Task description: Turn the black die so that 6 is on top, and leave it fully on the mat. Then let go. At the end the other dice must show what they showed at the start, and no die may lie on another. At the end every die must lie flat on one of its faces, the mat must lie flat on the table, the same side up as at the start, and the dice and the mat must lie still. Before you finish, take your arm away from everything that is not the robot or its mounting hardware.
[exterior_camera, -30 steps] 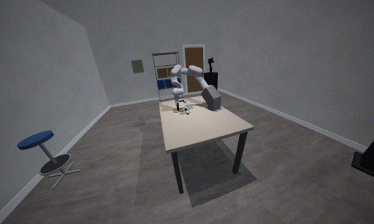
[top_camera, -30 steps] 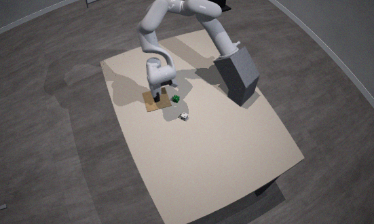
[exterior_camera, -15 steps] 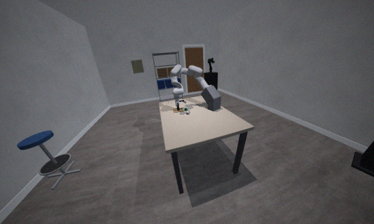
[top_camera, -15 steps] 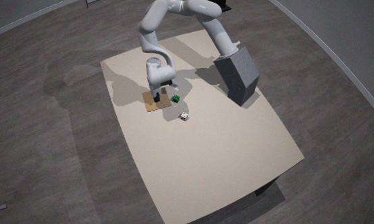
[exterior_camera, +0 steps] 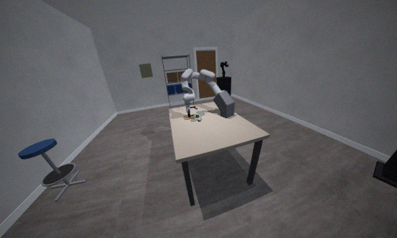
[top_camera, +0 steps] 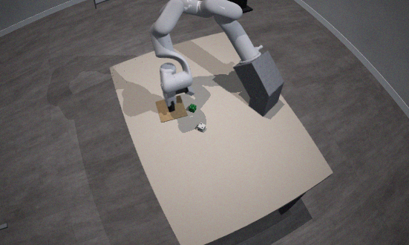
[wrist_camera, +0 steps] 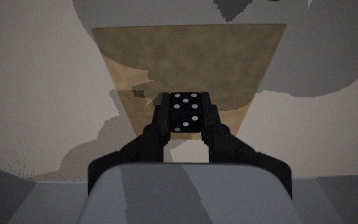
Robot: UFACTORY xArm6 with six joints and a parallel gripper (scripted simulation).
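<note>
The black die (wrist_camera: pixel 185 114) is between the two fingertips of my gripper (top_camera: pixel 171 108) (exterior_camera: pixel 189 115) (wrist_camera: pixel 185 103), which is shut on it. In the wrist view, its upper visible face shows five pips and its lower one three. The fingers are over the brown mat (top_camera: pixel 166 117) (wrist_camera: pixel 181 50), which lies flat on the table. Whether the die touches the mat is hard to tell. The green die (top_camera: pixel 192 108) (exterior_camera: pixel 197 116) is on the table just beside the mat. The white die (top_camera: pixel 201 127) (exterior_camera: pixel 199 120) lies farther off; its pips are too small to read surely.
The grey block-shaped arm base (top_camera: pixel 263 85) (exterior_camera: pixel 225 104) stands at the right side of the table (top_camera: pixel 228 178) (exterior_camera: pixel 214 137). The mat is near the table's left edge. The arm's shadow falls across the mat and around the green die.
</note>
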